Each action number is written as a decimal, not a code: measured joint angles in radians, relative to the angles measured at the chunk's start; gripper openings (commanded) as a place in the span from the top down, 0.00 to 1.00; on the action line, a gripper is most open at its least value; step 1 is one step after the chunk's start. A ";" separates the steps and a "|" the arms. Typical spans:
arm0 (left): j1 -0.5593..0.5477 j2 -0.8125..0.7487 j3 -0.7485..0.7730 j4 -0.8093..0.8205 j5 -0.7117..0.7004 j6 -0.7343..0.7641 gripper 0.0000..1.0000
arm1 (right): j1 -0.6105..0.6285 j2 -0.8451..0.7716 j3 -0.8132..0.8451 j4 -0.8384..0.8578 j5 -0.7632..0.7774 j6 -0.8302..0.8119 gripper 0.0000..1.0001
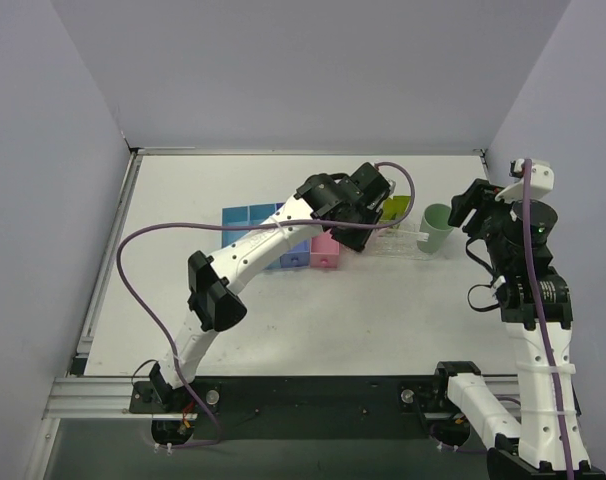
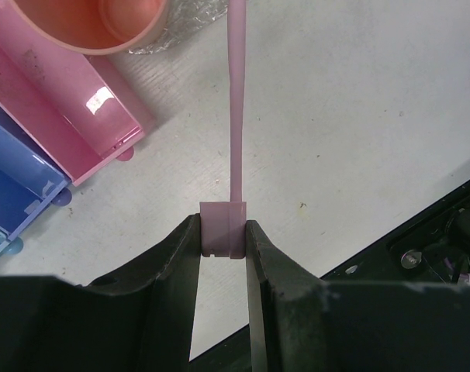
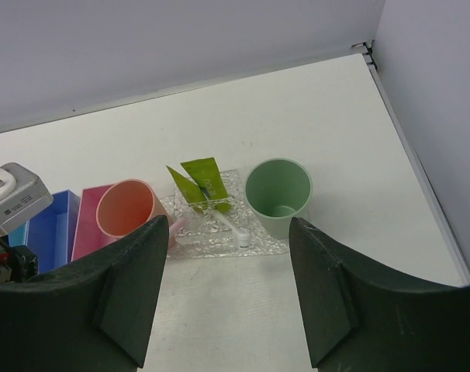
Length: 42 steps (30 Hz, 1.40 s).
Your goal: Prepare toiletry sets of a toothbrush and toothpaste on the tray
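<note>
My left gripper [image 2: 222, 232] is shut on the blocky end of a pink toothbrush [image 2: 236, 108], whose handle reaches toward the clear bumpy tray [image 2: 190, 29]. Its far tip [image 3: 175, 225] shows at the tray's left edge beside the orange cup. On the tray [image 3: 270, 245] lie two lime toothpaste tubes [image 3: 206, 179] [image 3: 184, 188] that overlap, and a white toothbrush [image 3: 229, 222]. My right gripper [image 3: 229, 229] hangs open above and in front of the tray with nothing in it. In the top view the left gripper [image 1: 366, 228] is over the tray's left end and the right gripper [image 1: 471, 212] is off to its right.
A green cup [image 3: 279, 194] stands at the tray's right end and an orange cup [image 3: 126, 209] at its left. A pink box [image 2: 72, 108] and blue bins [image 1: 251, 215] lie left of the tray. A purple cable [image 1: 143, 250] loops off the left arm.
</note>
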 measured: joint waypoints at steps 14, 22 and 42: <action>0.032 0.050 0.029 -0.006 0.039 -0.014 1.00 | 0.000 -0.007 -0.014 -0.002 0.000 0.001 0.41; 0.044 0.082 0.051 -0.006 0.058 -0.021 1.00 | 0.000 -0.007 -0.031 -0.003 0.000 0.001 0.41; 0.076 0.116 0.096 -0.004 0.111 -0.041 1.00 | 0.000 -0.007 -0.060 -0.003 0.052 -0.021 0.38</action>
